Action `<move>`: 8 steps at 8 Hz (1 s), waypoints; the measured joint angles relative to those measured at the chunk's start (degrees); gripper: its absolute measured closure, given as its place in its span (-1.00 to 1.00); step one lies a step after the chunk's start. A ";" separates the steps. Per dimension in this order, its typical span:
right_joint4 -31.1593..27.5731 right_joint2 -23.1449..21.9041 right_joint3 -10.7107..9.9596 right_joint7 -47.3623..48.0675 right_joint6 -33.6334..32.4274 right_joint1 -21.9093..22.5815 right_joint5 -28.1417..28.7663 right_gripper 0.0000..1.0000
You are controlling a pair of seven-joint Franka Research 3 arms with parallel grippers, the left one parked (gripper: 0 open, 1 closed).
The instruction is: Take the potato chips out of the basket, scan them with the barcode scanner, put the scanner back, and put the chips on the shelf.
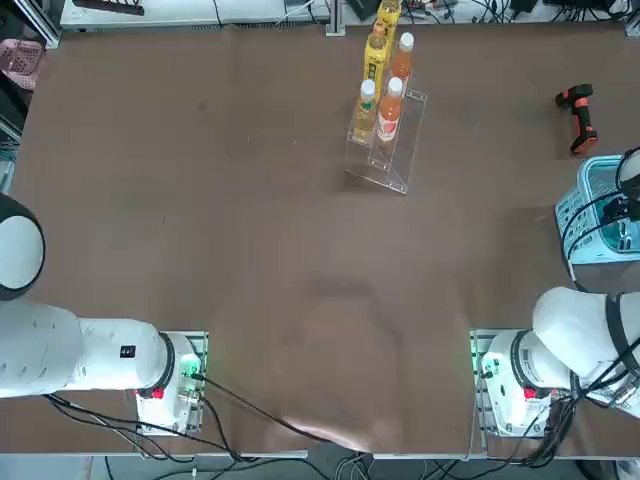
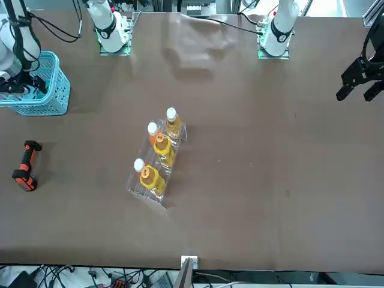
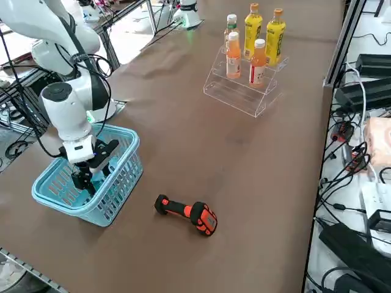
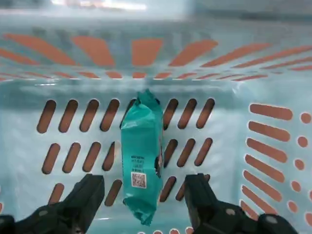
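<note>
The right claw (image 4: 144,195) hangs down inside the blue basket (image 3: 125,174), its two fingers (image 4: 85,195) spread wide on either side of the teal chip packet (image 4: 142,161), not pinching it. The packet lies on the basket floor. The scanner (image 3: 189,213) lies on the table at about four o'clock from the basket; the clear shelf (image 3: 241,91) with bottles (image 3: 253,27) stands well apart.

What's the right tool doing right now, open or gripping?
Right tool: open, holding nothing, down inside the basket with a finger on either side of the chips packet.
</note>
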 joint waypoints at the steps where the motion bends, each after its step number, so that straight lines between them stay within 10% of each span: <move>1: -0.29 0.88 0.00 -0.05 1.39 -0.26 0.00 -1.00; 8: -0.45 4.34 0.00 -0.13 4.72 -1.20 0.00 -1.00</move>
